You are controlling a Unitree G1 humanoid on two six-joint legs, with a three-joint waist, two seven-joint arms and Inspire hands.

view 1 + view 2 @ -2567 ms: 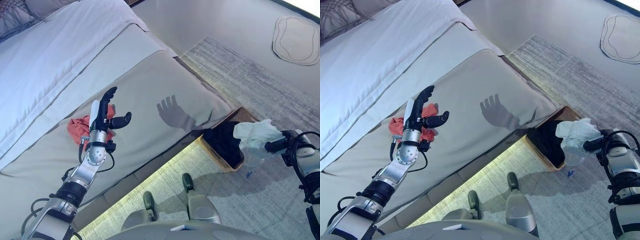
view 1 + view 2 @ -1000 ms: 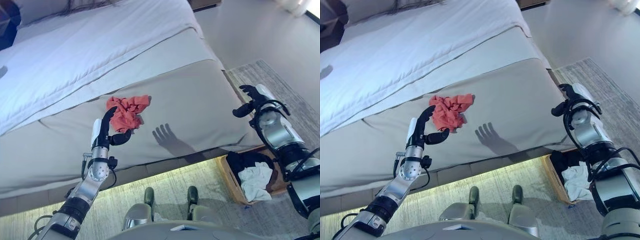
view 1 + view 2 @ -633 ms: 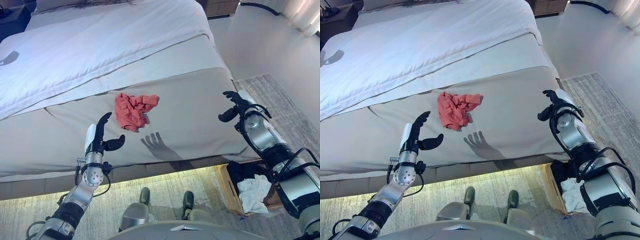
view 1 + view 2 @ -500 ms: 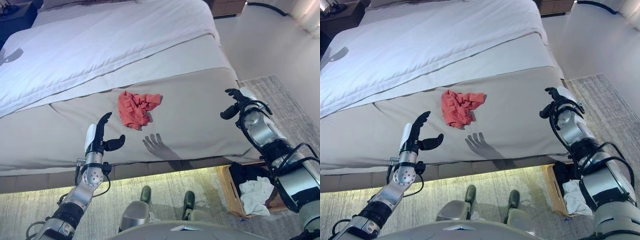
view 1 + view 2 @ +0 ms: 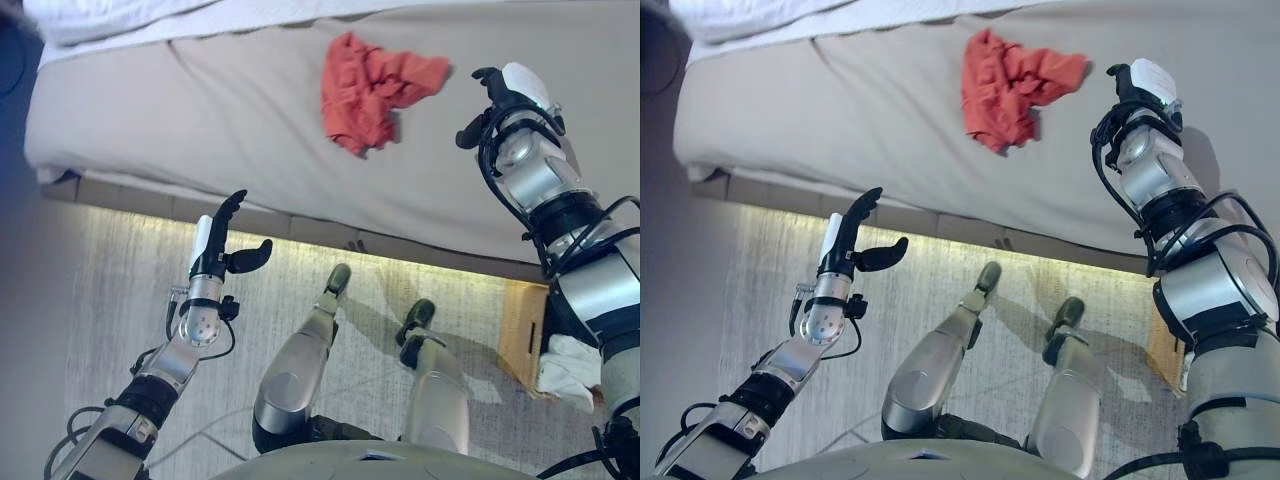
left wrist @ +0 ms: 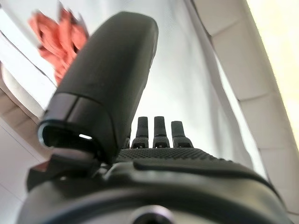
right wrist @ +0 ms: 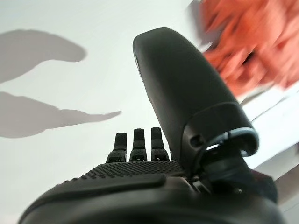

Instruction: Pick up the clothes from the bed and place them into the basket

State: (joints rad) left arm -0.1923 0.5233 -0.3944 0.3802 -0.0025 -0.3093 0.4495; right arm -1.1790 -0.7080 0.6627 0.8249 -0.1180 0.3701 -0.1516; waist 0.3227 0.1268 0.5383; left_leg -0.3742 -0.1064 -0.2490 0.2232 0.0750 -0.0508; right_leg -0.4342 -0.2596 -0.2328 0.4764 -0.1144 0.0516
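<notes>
A crumpled red cloth (image 5: 375, 90) lies on the beige cover of the bed (image 5: 200, 110), near its front edge. It also shows in the left wrist view (image 6: 58, 44) and the right wrist view (image 7: 247, 51). My right hand (image 5: 505, 95) is open and empty above the bed, just right of the cloth. My left hand (image 5: 215, 250) is open and empty, held over the rug in front of the bed, well left of and below the cloth. The wooden basket (image 5: 520, 325) stands on the floor at the right with a white garment (image 5: 565, 365) in it.
A pale patterned rug (image 5: 120, 300) covers the floor in front of the bed. A lit strip (image 5: 300, 255) runs under the bed's front edge. White bedding (image 5: 130, 15) lies at the far side of the bed.
The camera has tilted down, so the whole scene has shifted up. My right hand now stands closer to the red cloth. My left hand now hangs in front of the bed, over the rug.
</notes>
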